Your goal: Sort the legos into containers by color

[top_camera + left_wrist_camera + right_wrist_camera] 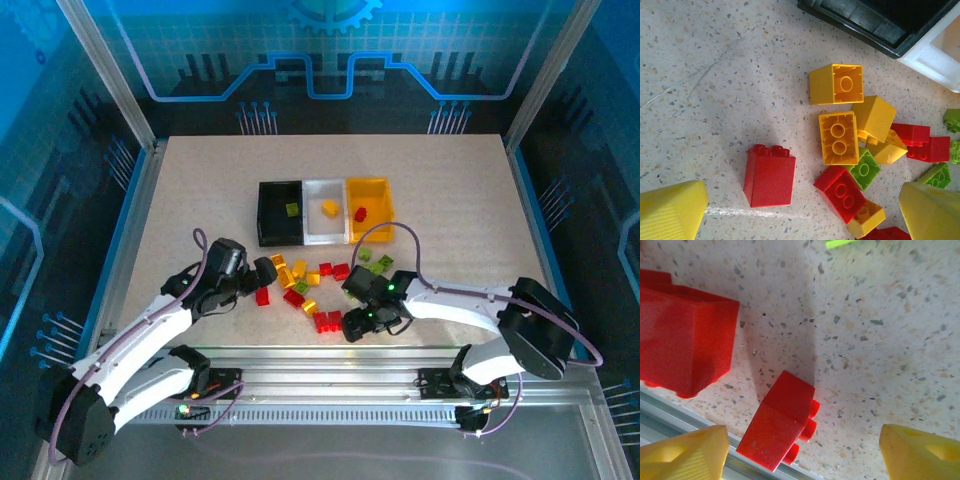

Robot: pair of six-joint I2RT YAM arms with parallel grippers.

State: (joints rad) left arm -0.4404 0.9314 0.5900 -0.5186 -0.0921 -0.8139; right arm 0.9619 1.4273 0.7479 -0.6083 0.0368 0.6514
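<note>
The three joined containers sit mid-table: black (272,232), white (313,235), yellow-orange (383,190), with one brick inside each. Loose red, yellow and green legos (305,280) lie scattered in front of them. My left gripper (266,273) is open over the pile's left side. A red brick (769,175) stands on the table between its yellow fingertips (672,210), untouched. My right gripper (802,455) is open above a small red brick (780,422) lying on its side at the table's near edge. Nothing is held.
A larger red block (685,347) lies just left of the small one. An aluminium rail (670,415) runs along the near table edge under the right gripper. Yellow, red and green bricks (840,137) crowd the space right of the left gripper's red brick.
</note>
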